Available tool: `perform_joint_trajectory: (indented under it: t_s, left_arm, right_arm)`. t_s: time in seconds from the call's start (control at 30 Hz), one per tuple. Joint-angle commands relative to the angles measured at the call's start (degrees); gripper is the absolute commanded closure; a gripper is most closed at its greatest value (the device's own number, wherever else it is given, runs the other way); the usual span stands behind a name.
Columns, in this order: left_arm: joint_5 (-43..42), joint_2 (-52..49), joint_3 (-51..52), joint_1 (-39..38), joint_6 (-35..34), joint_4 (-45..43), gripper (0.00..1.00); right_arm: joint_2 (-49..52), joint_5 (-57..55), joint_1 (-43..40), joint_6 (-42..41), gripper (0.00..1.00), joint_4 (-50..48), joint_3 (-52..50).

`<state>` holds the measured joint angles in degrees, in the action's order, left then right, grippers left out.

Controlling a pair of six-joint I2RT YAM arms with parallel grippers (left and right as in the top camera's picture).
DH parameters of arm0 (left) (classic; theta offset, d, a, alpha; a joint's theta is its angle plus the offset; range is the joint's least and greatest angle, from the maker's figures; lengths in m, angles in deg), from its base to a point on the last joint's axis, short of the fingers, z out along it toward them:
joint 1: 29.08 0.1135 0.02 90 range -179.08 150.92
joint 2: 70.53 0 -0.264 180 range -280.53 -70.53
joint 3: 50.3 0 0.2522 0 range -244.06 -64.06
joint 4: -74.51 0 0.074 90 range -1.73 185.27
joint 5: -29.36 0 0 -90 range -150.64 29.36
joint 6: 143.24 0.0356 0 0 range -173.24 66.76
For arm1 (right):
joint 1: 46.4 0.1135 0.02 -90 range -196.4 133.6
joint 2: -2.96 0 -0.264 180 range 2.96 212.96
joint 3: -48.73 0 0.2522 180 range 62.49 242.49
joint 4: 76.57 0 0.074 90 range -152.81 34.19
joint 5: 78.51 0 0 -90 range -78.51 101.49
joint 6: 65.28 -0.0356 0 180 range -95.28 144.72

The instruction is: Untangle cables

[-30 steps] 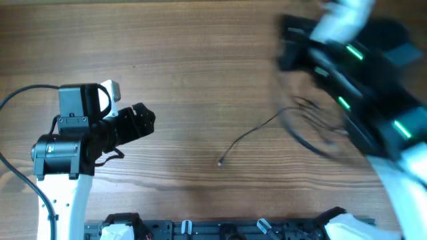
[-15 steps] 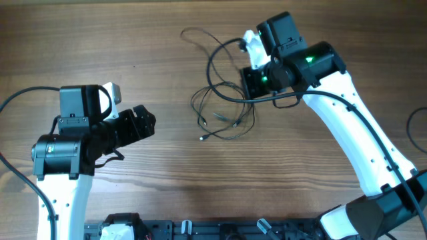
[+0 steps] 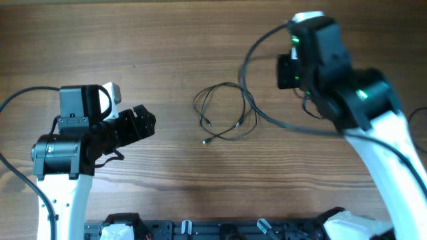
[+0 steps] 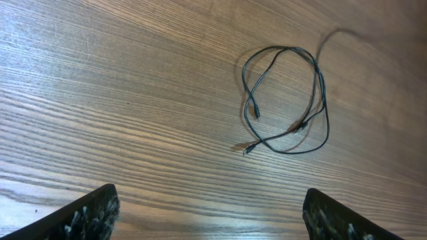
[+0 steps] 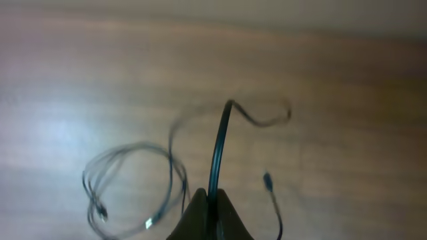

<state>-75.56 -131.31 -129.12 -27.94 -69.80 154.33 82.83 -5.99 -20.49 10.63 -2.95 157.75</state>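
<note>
right pincer (image 5: 208, 197) pinching cable (image 5: 215, 150), coil (image 4: 293, 127) on wooden table (image 3: 167, 40)

The cables (image 3: 235, 127) lie in loops in the middle of the table (image 3: 200, 40). The left arm (image 3: 67, 147) is well off to their left. One cable runs right, up between the fingers (image 5: 190, 223) of the right arm (image 3: 347, 93).

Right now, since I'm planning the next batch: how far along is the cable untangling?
Partly done, it seems. One cable is up off the table, pinched in the shut right pincer; whether it is fully clear of the rest I cannot tell. Left to do: the small coil lying on the wood, its loops crossing, two plug ends tucked inside and one sticking out. The left pincer stands open and empty.
</note>
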Motion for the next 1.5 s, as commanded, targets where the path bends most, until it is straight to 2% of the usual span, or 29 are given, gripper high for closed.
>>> perform_joint_trajectory:
  t_s: [0.0, 0.13, 0.23, 0.3, 0.4, 0.5, 0.7, 1.0, 1.23, 1.47]
  left_arm:
    - [-0.46, 0.00, 0.20, 0.20, 1.42, 0.22, 0.10]
    - [-0.50, 0.00, 0.20, 0.20, 1.42, 0.44, 0.10]
    - [-0.96, 0.00, 0.20, 0.20, 1.88, 0.42, 0.12]
    - [-4.79, 0.00, 0.20, 0.20, 6.58, 0.24, 0.14]
    - [-15.85, -0.42, 0.20, 0.20, 18.45, 0.17, 0.15]
    - [-19.12, -1.99, 0.20, 0.07, 24.72, -0.66, 0.14]
    - [-19.15, -9.51, 0.20, -3.58, 24.96, -7.72, 0.15]
    - [-19.08, -26.38, 0.20, -16.13, 24.98, -25.22, 0.14]
    - [-11.32, -37.73, 0.20, -23.30, 24.70, -37.51, 0.15]
    - [3.63, -44.54, 0.20, -24.87, 22.88, -46.12, 0.19]
  right_arm:
    - [-7.08, -12.00, -0.44, -0.98, 0.96, -4.20, 0.83]
    - [-13.14, -20.92, -0.44, -0.92, 0.96, -10.34, 0.83]
    - [-16.22, -21.53, -0.44, -0.94, 0.96, -14.03, 0.83]
    - [-17.59, -21.51, -0.44, -0.96, 0.96, -15.61, 0.83]
    - [-19.19, -18.34, -0.44, -0.96, 0.96, -16.46, 0.83]
    - [-19.52, -12.44, -0.44, -0.81, 0.96, -15.98, 0.83]
    - [-19.23, -1.11, -0.44, 2.27, 0.96, -12.94, 0.83]
    - [-18.97, -0.63, -0.44, 2.27, 0.96, -6.80, 0.83]
    - [-18.91, -0.42, -0.44, 2.10, 0.96, -4.98, 0.83]
    - [-18.88, -0.44, -0.44, 2.10, 0.96, -1.42, 0.83]
